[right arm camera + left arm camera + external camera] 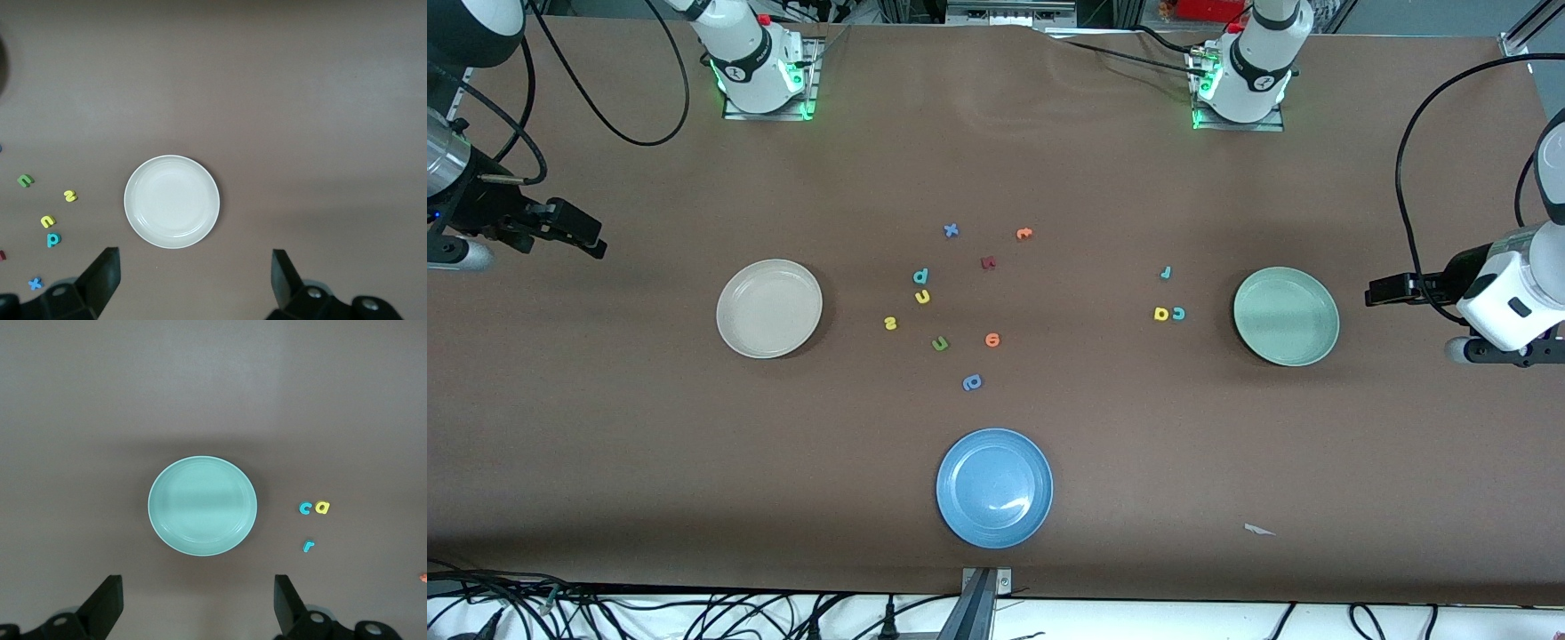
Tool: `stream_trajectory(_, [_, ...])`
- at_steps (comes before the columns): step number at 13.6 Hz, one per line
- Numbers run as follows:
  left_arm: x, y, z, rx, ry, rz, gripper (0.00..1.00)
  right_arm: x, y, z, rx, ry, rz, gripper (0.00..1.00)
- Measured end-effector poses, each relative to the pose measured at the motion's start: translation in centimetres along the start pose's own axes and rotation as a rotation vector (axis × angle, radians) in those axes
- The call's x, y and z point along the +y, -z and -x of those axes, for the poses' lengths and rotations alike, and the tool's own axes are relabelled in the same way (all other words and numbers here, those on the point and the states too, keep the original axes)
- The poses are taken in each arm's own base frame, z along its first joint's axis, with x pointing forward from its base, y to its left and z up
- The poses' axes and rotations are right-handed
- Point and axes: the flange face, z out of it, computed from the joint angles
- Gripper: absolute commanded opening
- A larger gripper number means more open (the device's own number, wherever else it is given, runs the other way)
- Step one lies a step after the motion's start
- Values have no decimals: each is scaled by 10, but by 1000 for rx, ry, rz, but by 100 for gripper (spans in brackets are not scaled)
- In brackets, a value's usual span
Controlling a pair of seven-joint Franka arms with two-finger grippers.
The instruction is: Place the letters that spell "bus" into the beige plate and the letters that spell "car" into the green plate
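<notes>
Left gripper (197,610) up in the air past the green plate (1286,316) at the left arm's end of the table, fingers (107,603) spread wide, nothing between them. Right gripper (193,283) likewise aloft at the right arm's end, past the beige plate (769,308), jaws wide apart and empty. Well clear of both tools, all on the brown table (694,462): teal "c" (1179,313) close by yellow "a" (1161,314), just beside the green plate toward the table's middle; small teal "r" (1166,273) near them, farther from the front camera. Teal "b" (920,276) just above yellow "u" (922,297) in the front view, yellow "s" (889,324) a little nearer the camera and closer to the beige plate. Around these, loose: green "u" (940,344), orange rounded letter (992,340), blue rounded letter (972,382), blue "x" (951,230), orange "t" (1024,234), dark red letter (987,262). Green plate bare inside, beige plate bare inside, blue plate (994,487) nearest the camera bare as well.
</notes>
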Motion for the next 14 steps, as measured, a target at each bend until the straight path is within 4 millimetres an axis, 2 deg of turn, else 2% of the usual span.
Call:
stream_trajectory(10, [0, -2, 4, -28, 3, 1, 100, 0, 0, 0, -1, 0, 0, 100])
stream_trajectory(14, [4, -14, 5, -59, 29, 5, 100, 0, 0, 0, -1, 0, 0, 100])
